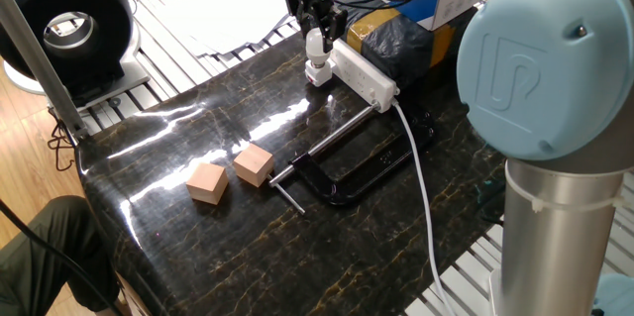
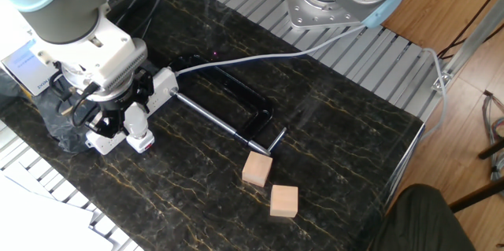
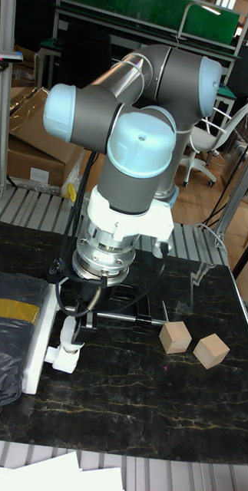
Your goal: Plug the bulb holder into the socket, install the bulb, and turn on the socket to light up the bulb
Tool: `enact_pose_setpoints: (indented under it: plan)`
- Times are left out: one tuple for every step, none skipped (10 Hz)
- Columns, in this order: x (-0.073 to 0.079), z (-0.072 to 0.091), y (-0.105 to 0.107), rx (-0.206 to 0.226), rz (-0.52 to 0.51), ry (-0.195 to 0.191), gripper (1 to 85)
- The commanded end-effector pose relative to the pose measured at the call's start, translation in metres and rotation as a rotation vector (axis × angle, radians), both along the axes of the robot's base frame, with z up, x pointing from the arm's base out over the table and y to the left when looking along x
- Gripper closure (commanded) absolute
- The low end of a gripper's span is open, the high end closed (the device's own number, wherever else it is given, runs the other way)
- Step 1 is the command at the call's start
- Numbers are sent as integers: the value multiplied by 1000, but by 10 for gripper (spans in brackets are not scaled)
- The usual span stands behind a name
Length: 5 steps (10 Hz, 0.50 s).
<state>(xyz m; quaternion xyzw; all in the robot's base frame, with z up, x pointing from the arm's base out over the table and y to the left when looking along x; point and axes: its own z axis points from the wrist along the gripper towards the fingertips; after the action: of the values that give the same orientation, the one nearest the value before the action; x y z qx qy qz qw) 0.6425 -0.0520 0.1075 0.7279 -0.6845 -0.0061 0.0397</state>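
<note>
at the far end of the socket (image 1: 363, 71), away from its cable (image 1: 421, 182), we have the gripper (image 1: 316, 35) standing upright over the bulb holder (image 1: 317, 75), which sits plugged into that end outlet. the bulb (image 1: 316, 51) stands in the holder's opening, and the fingers (image 2: 126, 114) are closed narrow around its globe, holding it from both sides; the other fixed view shows the same grip, with the bulb (image 2: 138, 127) and holder (image 2: 142, 143) at the socket's (image 2: 160, 87) end, and in the tall fixed view the bulb (image 3: 68, 335) hangs just under the wrist.

we judge the step in hand to be seating the bulb in the thread. to do it well we keep the wrist axis straight over the holder so the base does not cross-thread, press down only lightly, and turn without squeezing hard, since the globe looks smooth and could slip or crack. we cannot tell from these views how far the base is in.

beside the socket's cable end lies a black clamp (image 1: 347, 167), and beyond it two wooden cubes (image 1: 230, 174), well apart from the work. the switch is not yet pressed, as the bulb looks unlit.
</note>
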Motion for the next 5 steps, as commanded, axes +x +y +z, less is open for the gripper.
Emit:
enact_pose_setpoints:
  plan:
    - [-1,0,1,6,-31,1,393]
    - [-1,1,0,0,-41,0,437]
    - [0,2,0,-6,-44,0,453]
    - [2,3,1,-6,-50,-2,457]
    - [3,3,2,-9,-64,-3,460]
